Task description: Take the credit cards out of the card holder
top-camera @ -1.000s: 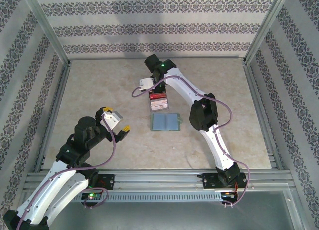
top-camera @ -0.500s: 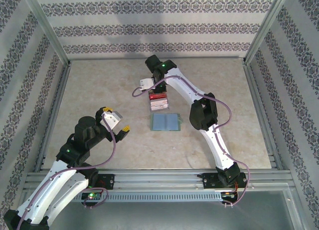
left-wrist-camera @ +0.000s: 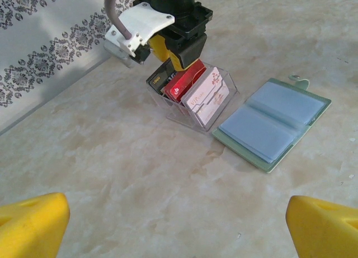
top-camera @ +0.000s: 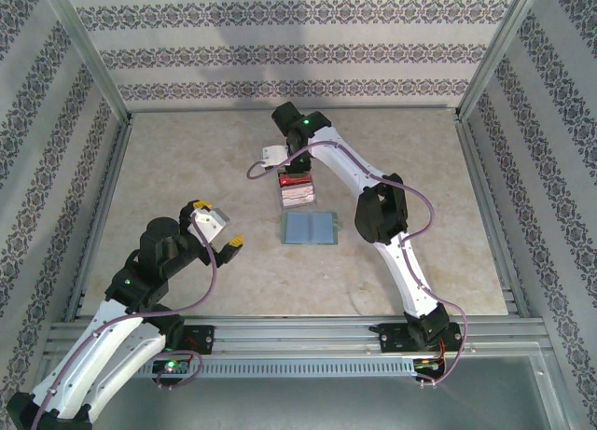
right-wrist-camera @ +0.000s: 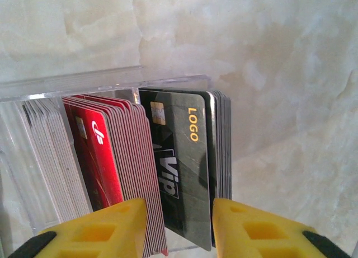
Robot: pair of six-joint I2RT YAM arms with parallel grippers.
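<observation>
Since second ago: my right gripper (right-wrist-camera: 179, 227) parting. Now loose astride dark grey plastic card (right-wrist-camera: 182, 157) in clear acrylic tray (right-wrist-camera: 100, 81). Idle, my left gripper (left-wrist-camera: 179, 224) gapes wide. Grey-green two-panel wallet (left-wrist-camera: 272, 123) open beside tray, pockets apparently empty. Step: release; next, straight lift-off.

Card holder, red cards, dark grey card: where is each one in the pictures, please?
card holder (left-wrist-camera: 260, 136), left wrist view, on its nearer inner pocket.
red cards (left-wrist-camera: 184, 85), left wrist view, on the front card's face.
dark grey card (right-wrist-camera: 182, 157), right wrist view, on its printed face.
</observation>
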